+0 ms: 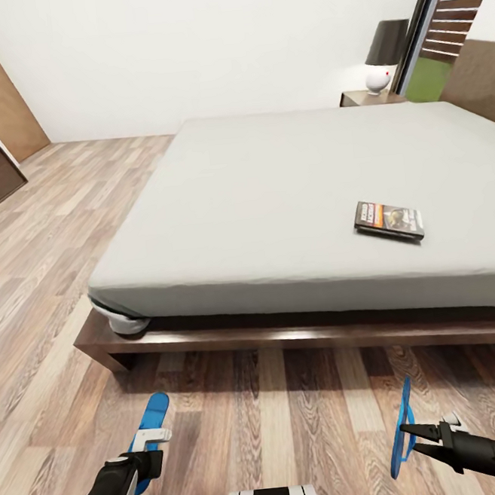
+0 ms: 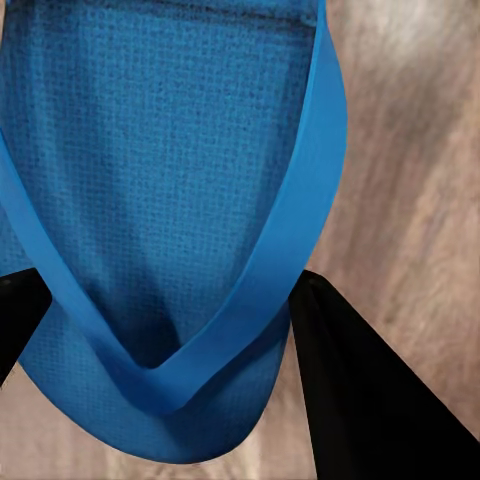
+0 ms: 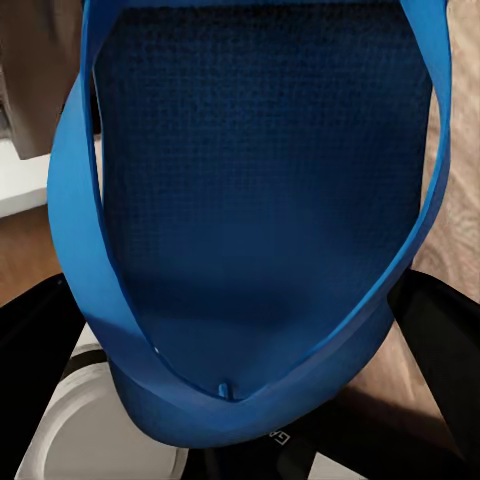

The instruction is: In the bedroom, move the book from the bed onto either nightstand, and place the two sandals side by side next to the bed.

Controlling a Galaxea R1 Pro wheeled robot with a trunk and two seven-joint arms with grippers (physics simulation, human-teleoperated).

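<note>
Holding one blue sandal in each claw, above wood floor (image 1: pixel 295 424) at foot of bed (image 1: pixel 288 198). Left claw (image 1: pixel 147 458) grips left sandal (image 1: pixel 150 427) lying flat, long axis toward bed. Right claw (image 1: pixel 408 436) grips right sandal (image 1: pixel 404 425) on edge, sole vertical. Book (image 1: pixel 389 219) lies flat on mattress, right side, long axis crosswise. I see strap (image 2: pixel 250 300) close in left wrist view.

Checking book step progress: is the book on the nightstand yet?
No, the book lies on the bed, far from the nightstand by the lamp.
</note>
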